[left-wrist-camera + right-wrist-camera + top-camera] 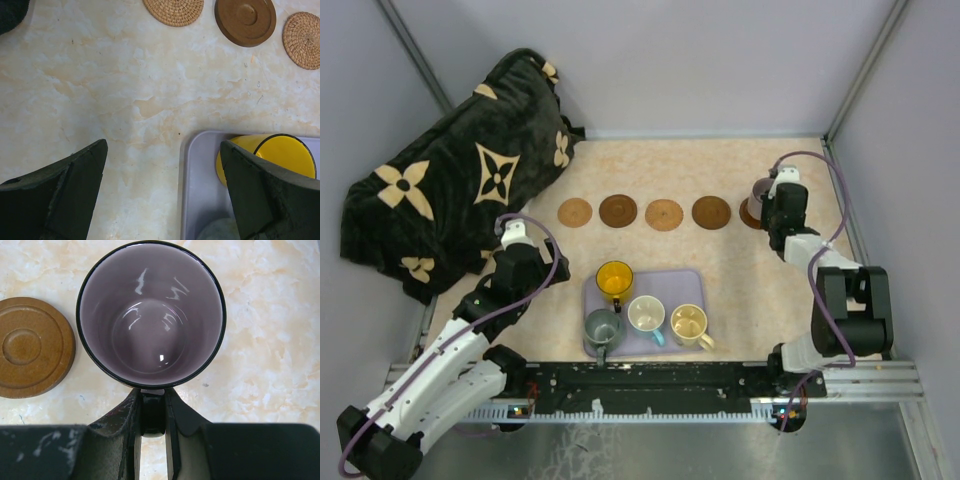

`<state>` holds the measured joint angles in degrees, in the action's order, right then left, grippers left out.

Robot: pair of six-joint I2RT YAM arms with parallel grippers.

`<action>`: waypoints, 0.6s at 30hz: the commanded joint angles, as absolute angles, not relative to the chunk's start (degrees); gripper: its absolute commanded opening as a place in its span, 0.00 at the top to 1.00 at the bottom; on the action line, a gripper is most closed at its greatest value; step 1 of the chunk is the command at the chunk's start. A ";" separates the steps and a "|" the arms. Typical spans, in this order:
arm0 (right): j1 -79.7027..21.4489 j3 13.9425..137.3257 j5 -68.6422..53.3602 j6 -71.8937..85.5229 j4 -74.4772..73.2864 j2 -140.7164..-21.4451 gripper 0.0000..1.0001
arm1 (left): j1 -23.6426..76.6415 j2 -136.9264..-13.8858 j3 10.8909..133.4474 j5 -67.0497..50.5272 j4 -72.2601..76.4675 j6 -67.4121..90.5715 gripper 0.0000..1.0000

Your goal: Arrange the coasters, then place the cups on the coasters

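Observation:
Four coasters lie in a row across the table: tan (575, 212), brown (618, 210), tan (664, 215), brown (711, 212). A fifth, dark coaster (750, 214) peeks out beside the purple cup (761, 190). My right gripper (152, 396) is shut on that cup's handle (152, 412); the cup (150, 315) stands upright, next to a brown coaster (30, 347). What lies under it is hidden. My left gripper (165, 185) hangs open over the table left of the tray, nothing between its fingers. The yellow cup (280, 155) sits by its right finger (265, 195).
The lavender tray (692, 285) holds the yellow (614, 280), grey-green (603, 326), white blue-handled (646, 315) and cream (689, 324) cups. A black patterned cushion (450, 190) fills the far left. Frame posts and walls close in both sides.

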<state>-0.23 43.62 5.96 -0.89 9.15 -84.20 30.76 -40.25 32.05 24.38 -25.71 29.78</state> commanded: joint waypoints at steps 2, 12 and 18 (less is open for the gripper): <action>0.00 48.01 7.81 0.26 16.06 -84.03 1.00 | 30.99 -40.14 31.84 24.38 -25.39 30.12 0.00; 0.00 47.46 6.88 0.53 17.53 -84.63 1.00 | 31.02 -40.86 31.60 24.43 -25.05 30.13 0.00; 0.00 47.46 6.67 0.53 18.18 -84.97 1.00 | 30.99 -41.30 31.13 24.05 -24.96 30.23 0.00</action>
